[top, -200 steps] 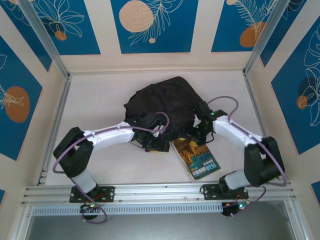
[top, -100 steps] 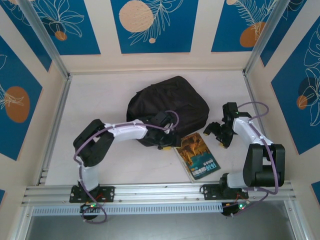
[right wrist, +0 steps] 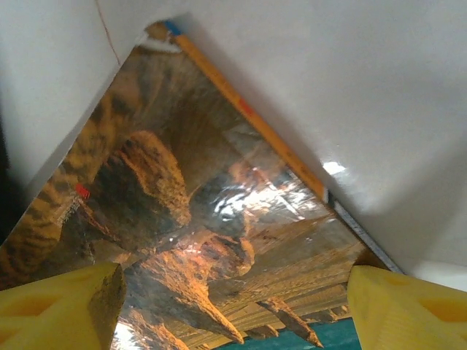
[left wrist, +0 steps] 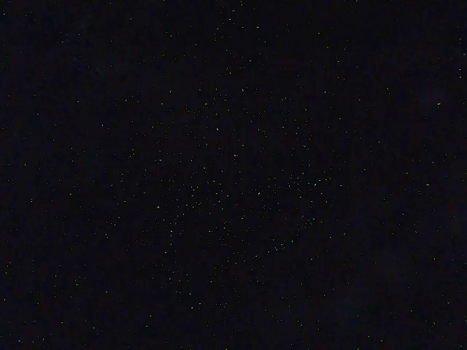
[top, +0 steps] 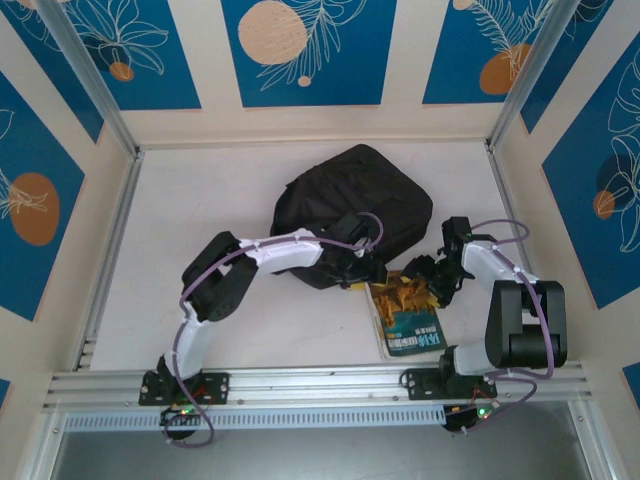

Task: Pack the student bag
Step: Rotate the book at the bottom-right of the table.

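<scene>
The student bag [top: 350, 200], a large black fabric backpack, lies at the table's middle back. My left gripper [top: 363, 264] is at the bag's near edge, against the fabric. Its wrist view is wholly dark, so how its jaws stand is hidden. A book [top: 405, 312] with an orange rocky cover and a teal lower band lies flat just in front of the bag. My right gripper [top: 427, 274] hovers over the book's far right corner. In the right wrist view the gripper [right wrist: 233, 306] is open, yellow fingertips [right wrist: 62, 306] wide apart over the book cover [right wrist: 219, 204].
The white table [top: 200, 240] has free room to the left of the bag. Aluminium rails [top: 300, 385] run along the near edge. Corner posts and blue patterned wall panels [top: 300, 50] close in the back and sides.
The bag has shifted right and rounded out, with my left arm following it. My right gripper left the bag, swung out right, then came over the book with its jaws wider.
</scene>
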`<state>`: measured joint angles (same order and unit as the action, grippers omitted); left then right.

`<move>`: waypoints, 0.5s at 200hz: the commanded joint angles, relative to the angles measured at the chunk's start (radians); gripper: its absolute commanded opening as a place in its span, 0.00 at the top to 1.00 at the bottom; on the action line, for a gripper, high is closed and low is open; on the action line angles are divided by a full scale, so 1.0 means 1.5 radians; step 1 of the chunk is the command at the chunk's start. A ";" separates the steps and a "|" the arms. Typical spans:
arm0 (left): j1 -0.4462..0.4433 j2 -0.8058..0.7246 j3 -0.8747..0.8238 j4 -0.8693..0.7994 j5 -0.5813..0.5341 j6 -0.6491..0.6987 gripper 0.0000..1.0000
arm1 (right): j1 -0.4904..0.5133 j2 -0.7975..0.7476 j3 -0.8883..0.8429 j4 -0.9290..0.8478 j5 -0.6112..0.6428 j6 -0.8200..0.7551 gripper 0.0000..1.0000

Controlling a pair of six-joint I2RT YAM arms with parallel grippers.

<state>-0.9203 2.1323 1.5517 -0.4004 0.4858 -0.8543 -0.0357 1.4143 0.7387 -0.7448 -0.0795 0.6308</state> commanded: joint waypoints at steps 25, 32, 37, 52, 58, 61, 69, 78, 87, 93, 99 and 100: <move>-0.001 0.071 0.119 -0.051 0.002 0.044 0.39 | 0.032 -0.005 -0.030 -0.005 -0.040 0.022 0.20; 0.001 0.078 0.131 -0.057 0.003 0.046 0.39 | 0.041 -0.005 -0.032 -0.003 -0.045 0.030 0.20; 0.003 0.082 0.140 -0.062 0.003 0.049 0.39 | 0.047 -0.005 -0.035 0.002 -0.050 0.036 0.20; 0.009 0.091 0.158 -0.073 0.001 0.056 0.39 | 0.066 -0.010 -0.049 0.037 -0.094 0.057 0.21; 0.012 0.090 0.161 -0.078 0.000 0.059 0.39 | 0.074 -0.012 -0.054 0.053 -0.114 0.066 0.21; 0.014 0.089 0.161 -0.078 0.000 0.060 0.39 | 0.076 -0.014 -0.055 0.057 -0.120 0.070 0.22; 0.018 0.083 0.158 -0.087 -0.001 0.064 0.39 | 0.081 -0.018 -0.052 0.058 -0.126 0.076 0.23; 0.023 0.071 0.153 -0.103 -0.002 0.074 0.40 | 0.083 -0.034 -0.043 0.050 -0.122 0.076 0.24; 0.025 0.051 0.139 -0.121 -0.008 0.093 0.39 | 0.081 -0.060 -0.034 0.034 -0.105 0.072 0.25; 0.027 0.033 0.125 -0.132 -0.015 0.107 0.39 | 0.077 -0.078 -0.026 0.018 -0.086 0.069 0.26; 0.027 0.015 0.110 -0.143 -0.025 0.121 0.39 | 0.071 -0.095 -0.019 -0.001 -0.063 0.064 0.27; 0.027 0.013 0.109 -0.145 -0.027 0.123 0.39 | 0.070 -0.097 -0.018 -0.004 -0.060 0.064 0.27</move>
<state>-0.8909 2.2383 1.7519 -0.5472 0.4797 -0.7719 0.0719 1.3567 0.6956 -0.7017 -0.1482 0.7136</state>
